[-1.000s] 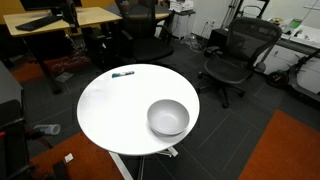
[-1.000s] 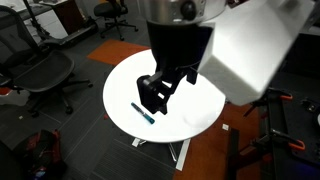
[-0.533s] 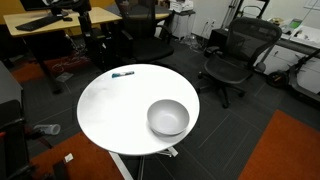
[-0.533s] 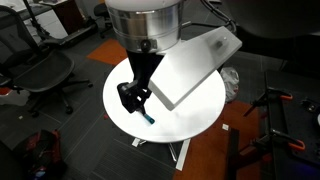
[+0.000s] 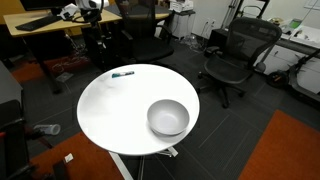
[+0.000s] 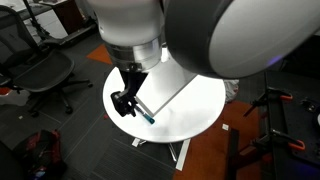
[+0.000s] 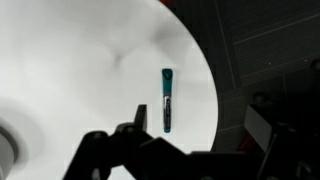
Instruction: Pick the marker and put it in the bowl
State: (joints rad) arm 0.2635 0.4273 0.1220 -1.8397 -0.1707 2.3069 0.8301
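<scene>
The marker is a thin dark stick with a teal part. It lies near the edge of the round white table, apart from the bowl. The light grey-white bowl stands upright and empty on the opposite side of the table. In the wrist view the marker lies lengthwise just ahead of my gripper, nearer one finger. The fingers are spread and hold nothing. In an exterior view my gripper hangs well above the table next to the marker; the arm hides the bowl there.
Black office chairs stand round the table. Wooden desks are at the back. The table's edge runs close beside the marker, with dark floor beyond. Orange carpet lies off to one side.
My arm has moved a little sideways and come down, so the gripper now sits well above the marker. The marker and bowl have not moved.
</scene>
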